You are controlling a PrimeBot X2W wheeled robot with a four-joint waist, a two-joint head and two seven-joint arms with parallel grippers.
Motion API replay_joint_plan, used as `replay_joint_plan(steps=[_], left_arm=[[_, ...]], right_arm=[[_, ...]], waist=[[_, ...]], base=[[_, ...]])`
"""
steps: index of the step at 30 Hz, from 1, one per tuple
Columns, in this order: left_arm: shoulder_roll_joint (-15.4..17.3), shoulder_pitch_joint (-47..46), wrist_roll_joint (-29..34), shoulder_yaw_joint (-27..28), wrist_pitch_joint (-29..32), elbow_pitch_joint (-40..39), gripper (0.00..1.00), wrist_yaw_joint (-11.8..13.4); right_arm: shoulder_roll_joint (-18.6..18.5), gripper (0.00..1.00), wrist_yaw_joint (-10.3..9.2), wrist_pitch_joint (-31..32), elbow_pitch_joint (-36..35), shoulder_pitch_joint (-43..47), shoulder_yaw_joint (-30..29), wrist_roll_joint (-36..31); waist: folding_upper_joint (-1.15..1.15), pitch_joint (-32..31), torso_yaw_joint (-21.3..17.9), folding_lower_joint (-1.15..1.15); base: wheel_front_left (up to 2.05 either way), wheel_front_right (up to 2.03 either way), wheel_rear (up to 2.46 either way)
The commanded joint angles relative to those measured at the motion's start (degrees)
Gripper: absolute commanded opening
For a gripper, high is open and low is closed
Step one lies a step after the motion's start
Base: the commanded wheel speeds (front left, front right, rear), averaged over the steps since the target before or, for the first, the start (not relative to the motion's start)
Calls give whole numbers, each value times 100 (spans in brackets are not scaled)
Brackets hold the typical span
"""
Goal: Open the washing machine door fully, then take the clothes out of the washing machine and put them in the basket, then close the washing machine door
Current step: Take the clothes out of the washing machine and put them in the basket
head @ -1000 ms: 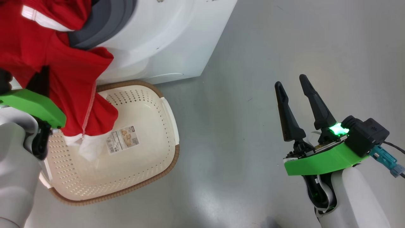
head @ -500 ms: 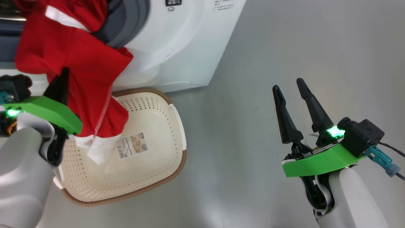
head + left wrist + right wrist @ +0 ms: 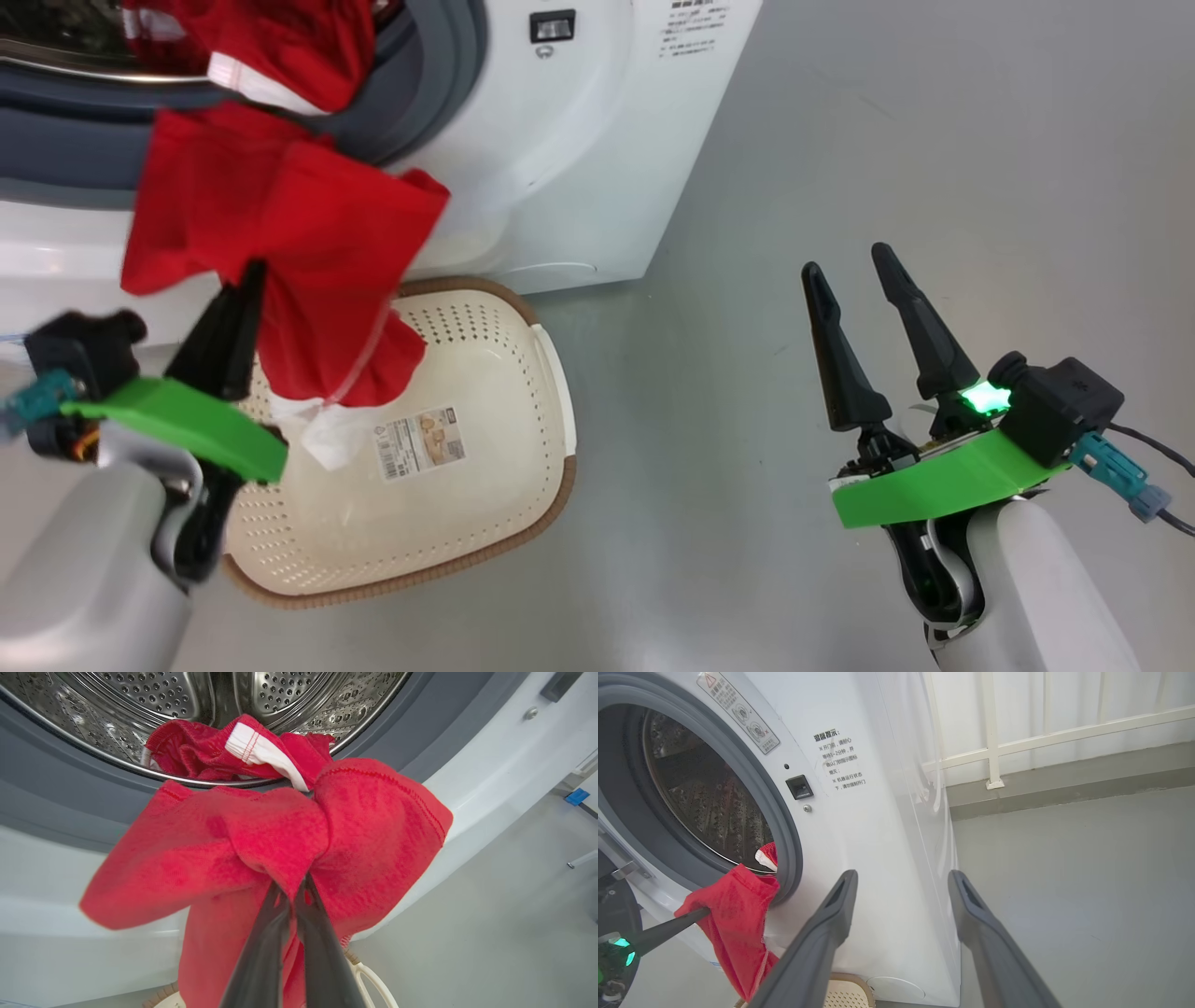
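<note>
Pinching a bright red fabric garment [image 3: 299, 224] in the clamped left hand [image 3: 247, 280] — trailing from the white front-loading washing machine [image 3: 579, 168] over the cream perforated plastic basket [image 3: 504, 373]; right hand [image 3: 845, 261] wide, empty.

Laundry area, white washing machine [image 3: 579, 168], bare grey floor [image 3: 934, 140]

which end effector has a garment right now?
The left end effector, shut on the red garment hanging over the basket; the right end effector stands open, holding nothing.
</note>
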Motion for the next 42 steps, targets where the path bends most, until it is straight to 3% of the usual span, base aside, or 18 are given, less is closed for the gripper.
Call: replay_joint_plan(steps=[1,7,13,18,23,30,37,42], left_arm=[[279,238,140,374,-69,-410,0,-14],[192,842,458,630,-69,-1158,0,-14],[114,1390,644,467,-70,-1667,0,-14],[88,1515,671,206,-70,-1589,0,-14],[88,1371,637,-189,-70,-1138,0,-14],[97,828,270,-1070,-54,114,0,-14],[-15,143,-311,-1744,-9,1328,0,-14],[-90,-165,-787,-2192,154,1765,0,-14]], right_arm=[[52,100,9,-27,-103,121,126,-56],[52,100,9,-27,-100,144,101,-69],[52,100,9,-27,-98,195,83,-79],[52,100,9,-27,-80,174,116,-95],[52,100,9,-27,-97,119,148,-102],[52,100,9,-27,-185,60,175,-75],[52,100,9,-27,-248,-35,193,-73],[52,100,9,-27,-273,-73,192,-94]], waist=[[0,-59,46,0],[0,-98,105,0],[0,-161,152,0],[0,-157,144,0],[0,-73,85,0],[0,167,-81,0],[0,427,-224,0],[0,539,-290,0]], base=[[0,0,0],[0,0,0],[0,0,0],[0,0,0],[0,0,0],[0,0,0],[0,0,0],[0,0,0]])
